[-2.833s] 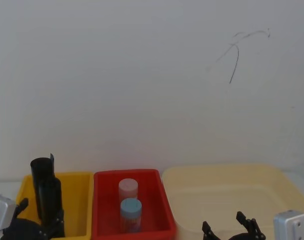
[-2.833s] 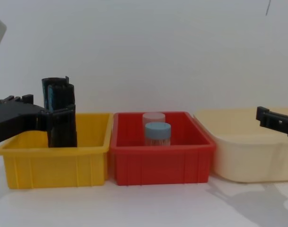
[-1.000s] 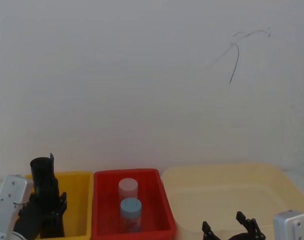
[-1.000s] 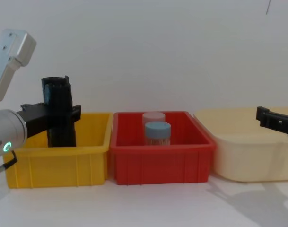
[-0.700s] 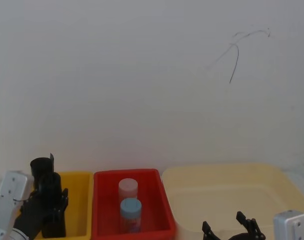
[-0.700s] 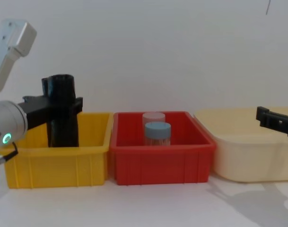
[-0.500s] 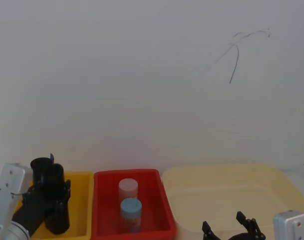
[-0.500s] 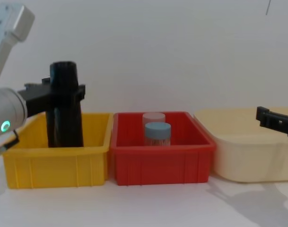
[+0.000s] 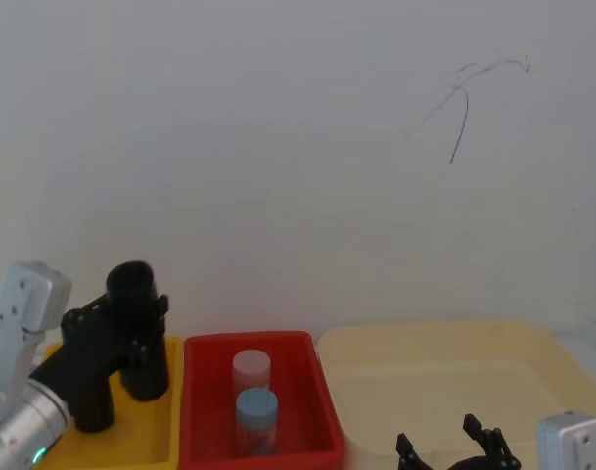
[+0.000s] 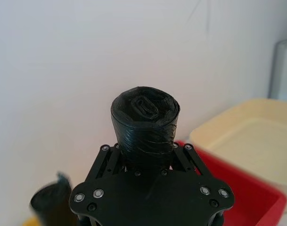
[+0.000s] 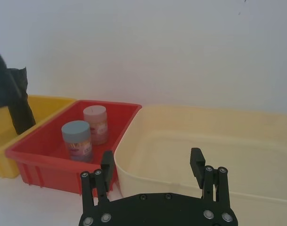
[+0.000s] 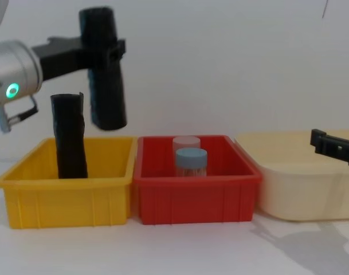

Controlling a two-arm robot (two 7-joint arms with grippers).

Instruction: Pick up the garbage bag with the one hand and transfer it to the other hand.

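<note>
Left gripper [image 12: 105, 50] was seen clamped around the upper part of the garbage bag [image 12: 108, 103], at the end of a silver arm [image 12: 14, 71] on which a green ring [image 12: 12, 90] was lit. The garbage bag was held nearly upright in the air, its lower end just above the right side of the yellow bin [image 12: 65, 203] and touching nothing. In the left wrist view its rolled top [image 10: 144, 122] was shown standing up between the fingers [image 10: 105, 157].

A cream tub [image 12: 300, 189], the largest thing on the table, was placed farthest to the right. The right gripper [image 11: 151, 160] was held over its near side with fingers spread apart and nothing between them. A red bin [image 12: 197, 197] was set in the middle, just beside the yellow bin on the left. A second black roll [image 12: 68, 143] was left standing inside the yellow bin, towards its left side. Two jars were kept in the red bin: a blue-lidded jar [image 12: 191, 162] in front and a pink-lidded jar [image 12: 187, 141] close behind it.
</note>
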